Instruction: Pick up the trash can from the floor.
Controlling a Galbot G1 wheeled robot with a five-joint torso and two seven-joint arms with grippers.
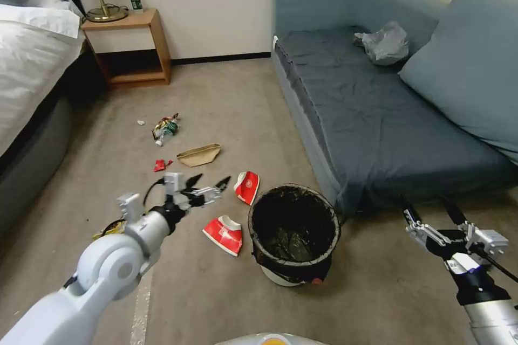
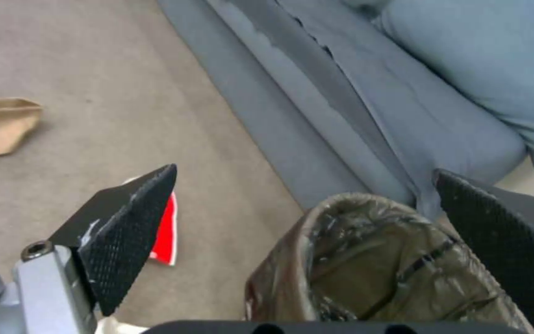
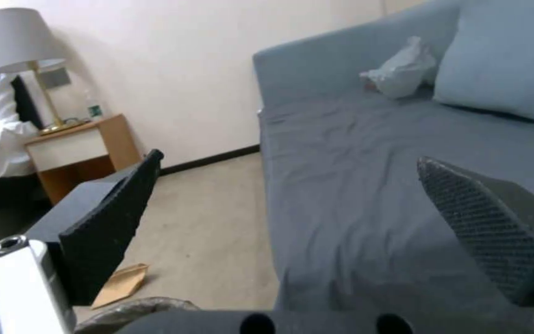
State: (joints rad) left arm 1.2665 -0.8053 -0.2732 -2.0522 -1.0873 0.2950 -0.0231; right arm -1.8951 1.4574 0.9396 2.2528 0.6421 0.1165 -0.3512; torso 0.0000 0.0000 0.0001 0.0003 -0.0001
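Carpeted floor (image 1: 226, 91); trash can (image 1: 294, 234) between wide-spread left fingers (image 1: 208, 180) and right fingers (image 1: 431, 210).

The small round white plastic trash can (image 1: 294, 234) stands upright on the flat beige-grey short-pile carpet floor (image 1: 226, 97), close beside the front corner of the blue sofa. A glossy black bag lines it and folds down over the rim (only a sliver of white wall shows at the base). A pale tape strip runs along the carpet nearby.
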